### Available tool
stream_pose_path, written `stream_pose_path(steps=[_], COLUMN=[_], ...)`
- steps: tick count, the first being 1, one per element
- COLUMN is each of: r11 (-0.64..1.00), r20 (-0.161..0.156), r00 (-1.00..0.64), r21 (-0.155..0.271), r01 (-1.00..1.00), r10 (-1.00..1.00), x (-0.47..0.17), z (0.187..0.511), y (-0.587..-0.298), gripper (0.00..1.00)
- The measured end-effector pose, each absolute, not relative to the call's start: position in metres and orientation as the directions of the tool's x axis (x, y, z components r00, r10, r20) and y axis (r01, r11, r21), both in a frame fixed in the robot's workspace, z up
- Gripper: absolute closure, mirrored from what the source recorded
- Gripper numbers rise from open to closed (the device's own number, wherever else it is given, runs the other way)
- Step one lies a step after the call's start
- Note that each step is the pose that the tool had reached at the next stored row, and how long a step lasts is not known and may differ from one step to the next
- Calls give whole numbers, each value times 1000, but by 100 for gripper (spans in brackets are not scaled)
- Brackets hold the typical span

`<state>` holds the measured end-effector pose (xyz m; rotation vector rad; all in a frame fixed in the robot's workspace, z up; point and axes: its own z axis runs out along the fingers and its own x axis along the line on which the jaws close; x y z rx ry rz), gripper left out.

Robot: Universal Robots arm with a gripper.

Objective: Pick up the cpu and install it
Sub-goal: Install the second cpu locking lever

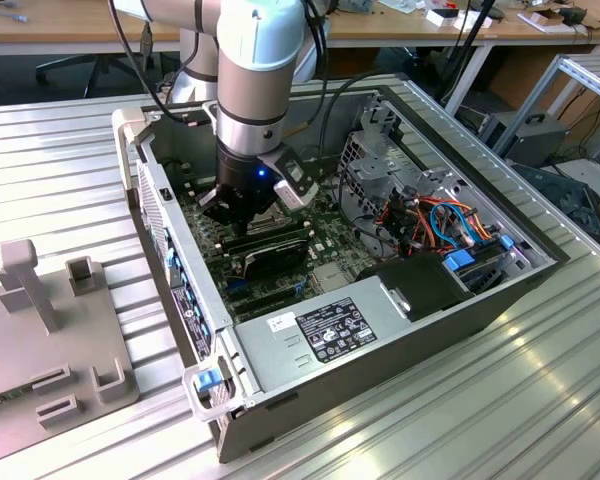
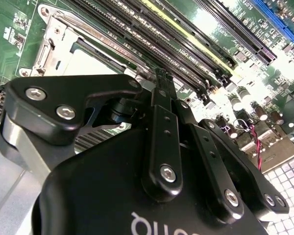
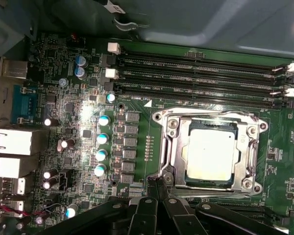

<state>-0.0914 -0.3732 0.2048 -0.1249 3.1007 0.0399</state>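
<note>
While hidden in the exterior view, cpu seated in socket, claw pinched closed, empty.

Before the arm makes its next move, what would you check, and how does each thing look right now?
1. The cpu sits inside the socket frame: ok.
2. The cpu lies flat and square to the frame: ok.
3. The gripper is off the cpu, at the frame's edge: ok.
4. The gripper is shut and holds nothing: ok.
5. The frame is latched down: cannot tell.
</note>
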Motion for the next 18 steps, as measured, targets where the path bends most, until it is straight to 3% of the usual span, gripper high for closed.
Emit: stream_pose_path(steps=[18], r11=[996], r20=[-39], r00=[-996], r21=[23], r01=[-81], r10=[-80], x=[-91], z=[211], y=[-373], gripper=[89])
